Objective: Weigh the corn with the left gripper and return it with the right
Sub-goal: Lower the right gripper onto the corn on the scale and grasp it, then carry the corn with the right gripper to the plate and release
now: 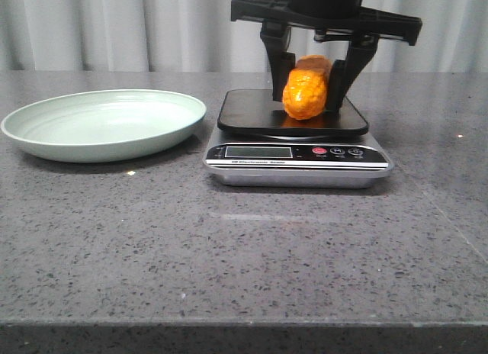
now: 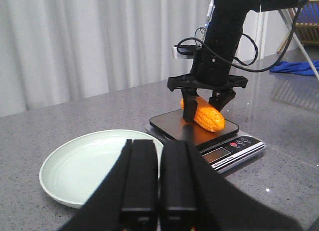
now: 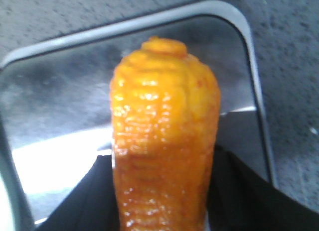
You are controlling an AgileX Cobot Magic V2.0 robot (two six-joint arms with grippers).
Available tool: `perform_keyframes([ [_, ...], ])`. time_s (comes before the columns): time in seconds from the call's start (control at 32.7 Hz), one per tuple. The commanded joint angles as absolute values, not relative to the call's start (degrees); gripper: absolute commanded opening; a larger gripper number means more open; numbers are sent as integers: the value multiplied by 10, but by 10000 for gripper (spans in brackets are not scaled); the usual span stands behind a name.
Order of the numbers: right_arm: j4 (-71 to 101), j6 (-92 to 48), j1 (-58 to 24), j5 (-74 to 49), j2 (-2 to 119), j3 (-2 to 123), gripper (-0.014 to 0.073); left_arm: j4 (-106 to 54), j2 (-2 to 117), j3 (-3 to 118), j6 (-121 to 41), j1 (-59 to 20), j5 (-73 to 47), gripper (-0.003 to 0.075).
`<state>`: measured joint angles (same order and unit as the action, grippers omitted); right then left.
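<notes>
- Right gripper (image 1: 309,83) hangs straight down from above over the scale (image 1: 297,152), its black fingers (image 1: 276,60) on either side of the corn (image 1: 305,91) and pressed against its flanks, pinching the cob.
- Left gripper (image 2: 155,176) sits back from the scale, near the plate (image 2: 75,166), with its two black fingers pressed together and nothing between them.
- Corn lies at the scale's dark platform (image 1: 252,110); whether it rests on the surface or is held just clear of it, I cannot tell.
- Long axis of the cob runs roughly level, front to back across the platform, with the rounded end facing the front camera and slightly lower.
- Right wrist view shows the cob (image 3: 164,141) filling the frame, tapered tip pointing away from the fingers, the platform (image 3: 60,106) behind it.
- Pale green plate (image 1: 107,125) stands on the grey table (image 1: 244,247) just beside the scale, on the robot's left.
</notes>
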<state>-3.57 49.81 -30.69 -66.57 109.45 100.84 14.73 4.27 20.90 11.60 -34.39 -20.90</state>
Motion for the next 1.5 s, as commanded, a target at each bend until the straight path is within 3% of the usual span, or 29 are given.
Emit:
perform_keyframes([
  [0.0, -31, 466, -329, -607, 1077, 1038, 241, 149, 50, 223, 117, -349, -165, 134],
  [0.21, -10, 368, -400, -534, 1099, 1102, 236, 149, 50, 223, 117, -349, -165, 134],
  [0.46, 22, 353, -442, -506, 1175, 1201, 260, 149, 50, 223, 117, -349, -165, 134],
  [0.86, 38, 353, -445, -569, 1234, 1274, 559, 149, 50, 223, 117, -349, -167, 134],
  [1.22, 48, 285, -382, -761, 1229, 1363, 562, 149, 50, 223, 117, -349, -167, 134],
  [1.47, 119, 171, -312, -770, 1191, 1364, 528, 149, 50, 223, 117, -349, -169, 134],
])
